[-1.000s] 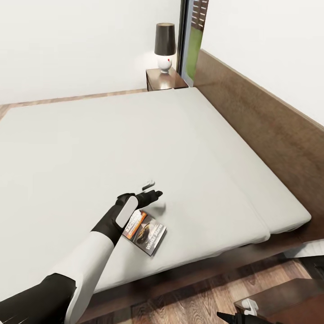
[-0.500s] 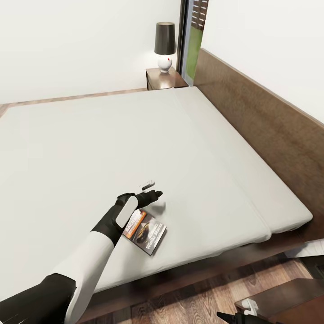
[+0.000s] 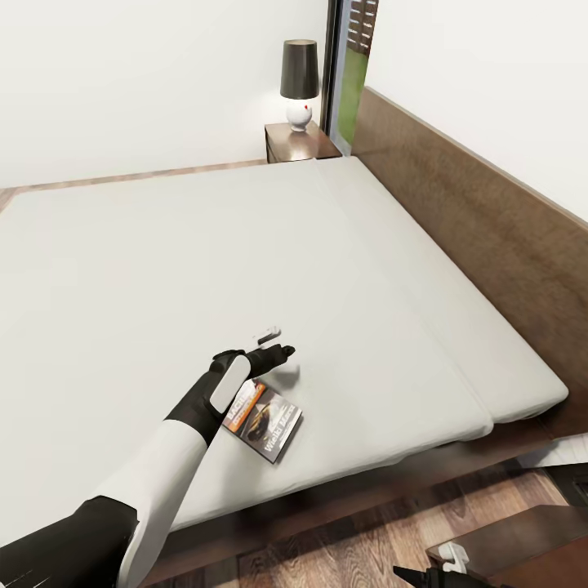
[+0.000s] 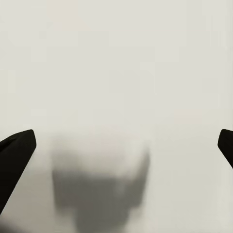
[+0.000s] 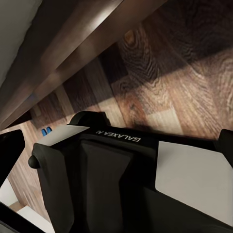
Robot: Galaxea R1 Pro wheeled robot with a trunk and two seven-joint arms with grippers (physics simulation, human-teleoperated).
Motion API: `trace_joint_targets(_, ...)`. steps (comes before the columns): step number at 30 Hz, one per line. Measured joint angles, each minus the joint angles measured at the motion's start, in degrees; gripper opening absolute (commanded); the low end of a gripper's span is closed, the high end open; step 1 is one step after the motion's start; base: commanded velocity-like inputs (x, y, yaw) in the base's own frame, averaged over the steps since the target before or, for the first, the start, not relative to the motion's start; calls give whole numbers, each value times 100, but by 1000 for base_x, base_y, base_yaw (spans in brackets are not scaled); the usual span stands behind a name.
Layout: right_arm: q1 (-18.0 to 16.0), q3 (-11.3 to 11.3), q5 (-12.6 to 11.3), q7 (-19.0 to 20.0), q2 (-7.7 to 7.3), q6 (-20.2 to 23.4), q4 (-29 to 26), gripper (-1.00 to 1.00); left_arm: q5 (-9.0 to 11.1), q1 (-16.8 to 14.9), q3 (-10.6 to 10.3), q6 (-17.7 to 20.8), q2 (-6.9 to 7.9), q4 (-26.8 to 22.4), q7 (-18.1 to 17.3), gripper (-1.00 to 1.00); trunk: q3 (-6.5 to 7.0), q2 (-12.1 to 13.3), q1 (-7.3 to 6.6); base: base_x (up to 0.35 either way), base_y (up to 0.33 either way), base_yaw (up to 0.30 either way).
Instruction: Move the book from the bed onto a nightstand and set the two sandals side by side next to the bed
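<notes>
Risk 1: the left gripper is hanging past the far edge of the book, so a straight descent is likely to close on bare mattress and miss it.
Risk 2: the book is thin and lying flat; in my judgement the fingers are likely to slide over the cover or push it along the bed instead of getting under an edge.
Risk 3: the book is lying near the bed's front edge, so a nudge toward that edge could drop it to the floor.
Left fingers: spread wide in the left wrist view, 1 dark tip at each side, holding nothing; plain grey mattress and a soft shadow are lying between them. Whether the tips are touching the mattress cannot be told.
Right gripper: low by the floor beside the bed; its opening cannot be told.
Book: face up on the mattress, partly under the left wrist.
Nightstand: at the far side by the headboard, carrying a lamp, well apart from the book.
Sandals: 2 small blue spots are showing on the floor near the bed frame, probably them.
</notes>
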Motion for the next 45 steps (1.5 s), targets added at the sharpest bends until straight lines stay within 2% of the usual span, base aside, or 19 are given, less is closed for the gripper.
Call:
trace_joint_targets(24,0,0,0,0,-3,-1,0,100,48,0,13,-18,0,29,-22,100,0,0,1,-62,0,0)
trace_joint_targets(34,0,1,0,-8,0,-6,0,100,54,0,15,-17,0,27,-22,100,0,0,2,-210,0,0)
trace_joint_targets(45,-1,1,0,-7,-3,-6,0,100,29,1,7,-18,0,29,-25,100,0,0,1,-17,0,0)
